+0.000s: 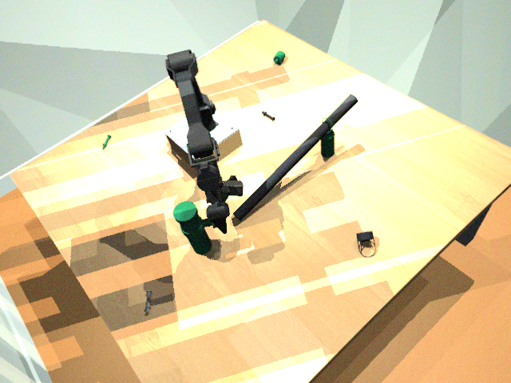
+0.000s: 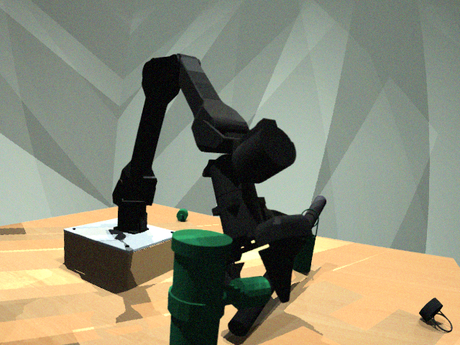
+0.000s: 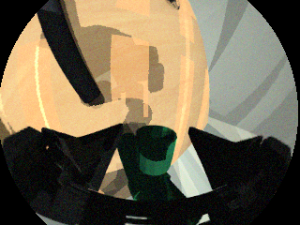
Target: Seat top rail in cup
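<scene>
The dark rail slants through the wire loop on the small green post. Its cut end is low near the table, outside the cup. The big green post stands upright. Its brace band sits below the cap and bears the green rail-end cup, whose open mouth shows in the wrist view. My gripper is open, its fingers on either side of the cup. Nothing is gripped; finger contact with the cup is unclear.
A loose black cup with a wire loop lies to the right. A green fitting lies at the back. Small bolts lie about. The arm stands on a box.
</scene>
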### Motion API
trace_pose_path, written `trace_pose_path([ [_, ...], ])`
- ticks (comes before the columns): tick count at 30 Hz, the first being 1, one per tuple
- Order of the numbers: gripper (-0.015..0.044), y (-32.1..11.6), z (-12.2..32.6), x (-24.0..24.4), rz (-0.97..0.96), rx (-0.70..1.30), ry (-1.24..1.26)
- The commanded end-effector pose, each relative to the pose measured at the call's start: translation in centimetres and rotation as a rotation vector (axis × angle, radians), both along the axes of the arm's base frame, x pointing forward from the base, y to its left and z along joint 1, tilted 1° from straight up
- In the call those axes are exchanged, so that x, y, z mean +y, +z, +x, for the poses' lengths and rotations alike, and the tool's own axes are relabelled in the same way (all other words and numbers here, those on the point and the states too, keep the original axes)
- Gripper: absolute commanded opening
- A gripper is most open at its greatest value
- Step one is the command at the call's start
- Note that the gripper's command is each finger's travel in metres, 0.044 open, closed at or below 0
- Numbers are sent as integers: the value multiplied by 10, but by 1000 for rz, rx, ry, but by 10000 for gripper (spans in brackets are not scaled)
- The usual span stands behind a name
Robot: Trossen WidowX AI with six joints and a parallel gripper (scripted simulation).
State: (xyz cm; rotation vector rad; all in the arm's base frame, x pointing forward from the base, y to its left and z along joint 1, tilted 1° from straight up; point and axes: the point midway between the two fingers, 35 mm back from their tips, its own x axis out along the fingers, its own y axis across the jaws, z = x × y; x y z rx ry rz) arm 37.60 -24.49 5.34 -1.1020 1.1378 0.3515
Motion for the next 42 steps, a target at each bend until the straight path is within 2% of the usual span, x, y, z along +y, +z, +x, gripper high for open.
trace_pose_path([
  [1, 440, -9, 1, -1, 2, 11, 1],
  [6, 440, -9, 1, -1, 2, 11, 1],
  [19, 99, -9, 1, -1, 2, 11, 1],
  [22, 79, -9, 1, -1, 2, 11, 1],
  [25, 0, -9, -1, 0, 2, 12, 24],
  [42, 0, -9, -10, 5, 0, 14, 139],
])
